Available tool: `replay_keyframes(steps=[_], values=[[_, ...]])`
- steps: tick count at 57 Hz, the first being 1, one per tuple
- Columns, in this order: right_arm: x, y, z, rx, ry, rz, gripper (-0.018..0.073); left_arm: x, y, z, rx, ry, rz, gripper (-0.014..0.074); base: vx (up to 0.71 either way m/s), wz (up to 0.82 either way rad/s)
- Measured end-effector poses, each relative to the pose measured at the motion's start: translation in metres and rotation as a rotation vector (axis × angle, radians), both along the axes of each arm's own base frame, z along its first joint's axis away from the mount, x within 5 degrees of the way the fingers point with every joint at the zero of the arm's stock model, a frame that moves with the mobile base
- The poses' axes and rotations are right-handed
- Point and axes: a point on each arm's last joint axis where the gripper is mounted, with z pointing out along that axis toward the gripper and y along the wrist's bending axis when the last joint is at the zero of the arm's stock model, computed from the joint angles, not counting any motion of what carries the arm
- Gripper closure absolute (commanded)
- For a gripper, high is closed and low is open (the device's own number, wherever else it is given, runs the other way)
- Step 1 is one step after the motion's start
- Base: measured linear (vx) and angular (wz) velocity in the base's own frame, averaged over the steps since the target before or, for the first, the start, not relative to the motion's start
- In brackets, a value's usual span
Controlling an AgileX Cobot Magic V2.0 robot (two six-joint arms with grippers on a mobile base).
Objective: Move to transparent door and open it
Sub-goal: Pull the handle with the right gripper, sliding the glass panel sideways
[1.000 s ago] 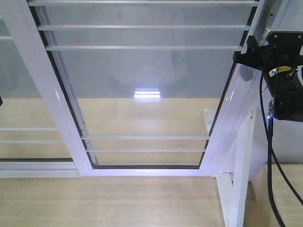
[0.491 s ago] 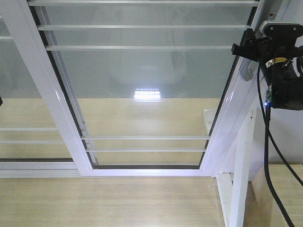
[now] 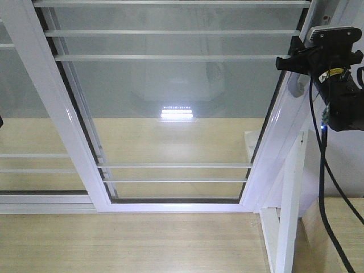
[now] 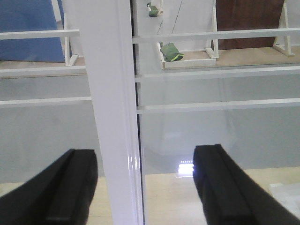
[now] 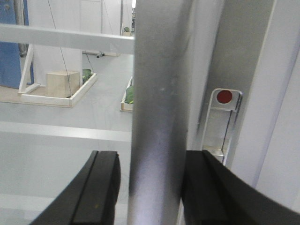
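Your right hand (image 5: 151, 158) brackets the glass door's (image 3: 170, 114) grey handle (image 5: 159, 93), not quite clamped; your left hand (image 4: 145, 153) gapes wide, empty.

Glass panels: two. Transparent door (image 3: 176, 114) with right gripper (image 5: 152, 159) at its edge; second panel (image 3: 23, 131) on door's far side from that gripper.
Pull handle (image 5: 157, 117): one, between right gripper's two fingers (image 5: 101, 187).
Horizontal bars (image 3: 170, 33) on door: five in front view.
Left gripper (image 4: 143, 154): two fingers, one white frame post (image 4: 110, 117) ahead between them.
Green bundles (image 4: 171, 51) beyond left gripper, through glass: two.
Red dot (image 5: 225, 97): one, right of right gripper.
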Motion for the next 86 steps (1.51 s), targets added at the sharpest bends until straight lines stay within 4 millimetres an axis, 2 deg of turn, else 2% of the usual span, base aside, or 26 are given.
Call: replay_keyframes(steps=[16, 30, 50, 71, 77, 86], values=[[0.000, 0.001, 0.000, 0.023, -0.003, 0.021, 0.0218, 0.000, 0.000, 0.000, 0.000, 0.000, 0.000, 0.0041, 0.00, 0.00], [0.000, 0.015, 0.000, 0.038, -0.005, 0.043, 0.0220, 0.000, 0.000, 0.000, 0.000, 0.000, 0.000, 0.0041, 0.00, 0.00], [-0.004, 0.056, 0.000, 0.055, -0.009, 0.124, 0.0220, 0.000, 0.000, 0.000, 0.000, 0.000, 0.000, 0.0041, 0.00, 0.00], [-0.015, 0.109, 0.002, -0.027, -0.047, 0.323, 0.0225, 0.000, 0.000, 0.000, 0.000, 0.000, 0.000, 0.0041, 0.00, 0.00], [-0.018, 0.117, 0.003, -0.050, -0.063, 0.368, 0.0230, 0.000, 0.000, 0.000, 0.000, 0.000, 0.000, 0.0041, 0.00, 0.00], [-0.018, 0.117, 0.003, -0.051, -0.066, 0.370, 0.0230, 0.000, 0.000, 0.000, 0.000, 0.000, 0.000, 0.0041, 0.00, 0.00]])
